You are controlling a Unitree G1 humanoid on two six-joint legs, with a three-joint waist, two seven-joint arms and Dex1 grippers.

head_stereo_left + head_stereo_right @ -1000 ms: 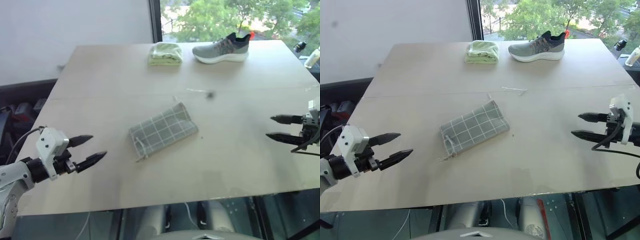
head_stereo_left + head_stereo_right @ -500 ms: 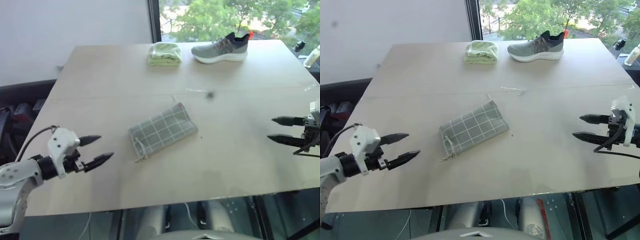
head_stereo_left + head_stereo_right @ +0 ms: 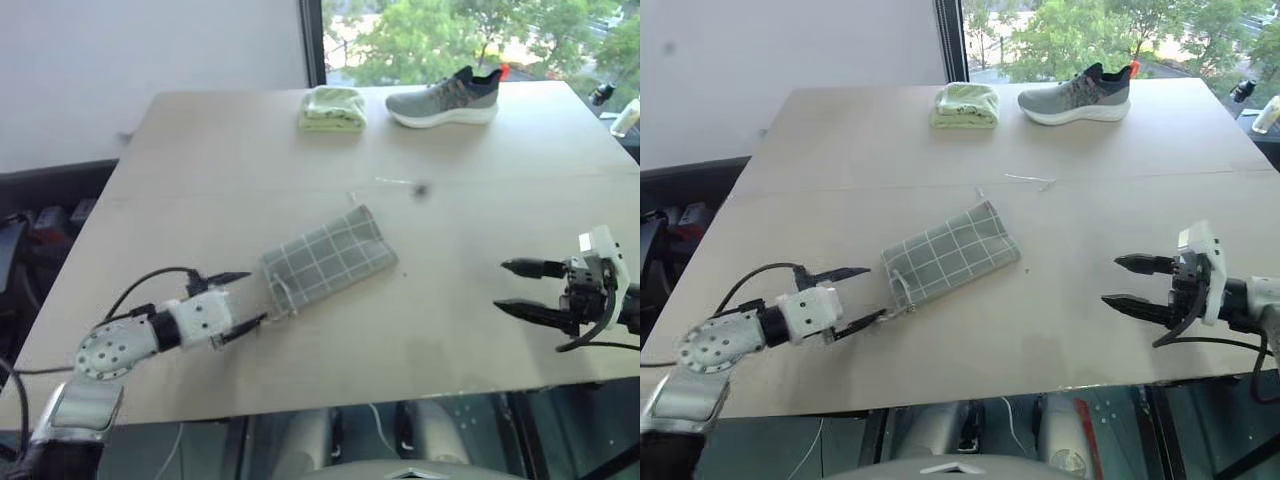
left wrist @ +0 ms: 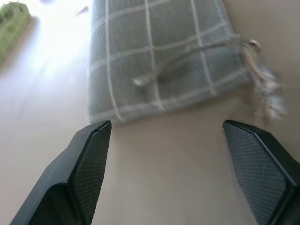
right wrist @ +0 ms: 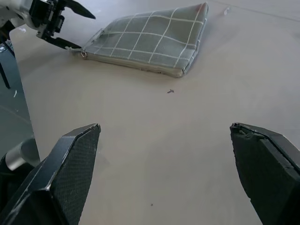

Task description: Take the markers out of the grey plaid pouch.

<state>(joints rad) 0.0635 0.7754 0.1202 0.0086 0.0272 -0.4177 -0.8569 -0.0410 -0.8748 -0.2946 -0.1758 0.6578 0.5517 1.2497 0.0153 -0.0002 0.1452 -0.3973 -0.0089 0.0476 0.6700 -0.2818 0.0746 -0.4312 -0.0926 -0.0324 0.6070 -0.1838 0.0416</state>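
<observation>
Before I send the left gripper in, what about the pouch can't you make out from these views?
- Markers: none visible; the grey plaid pouch fabric would cover anything inside, in every view.
- Pouch mouth: whether it is open or shut is unclear; the cord end is blurred in the left wrist view.
- Contact: left gripper, open, sits by the cord end; touching or not, cannot tell.

Pouch (image 3: 327, 260) is grey with a thin white grid, worktop (image 3: 200, 160) is plain beige, folded cloth (image 3: 332, 108) is pale green, shoe (image 3: 444, 98) is grey with a white sole.
</observation>
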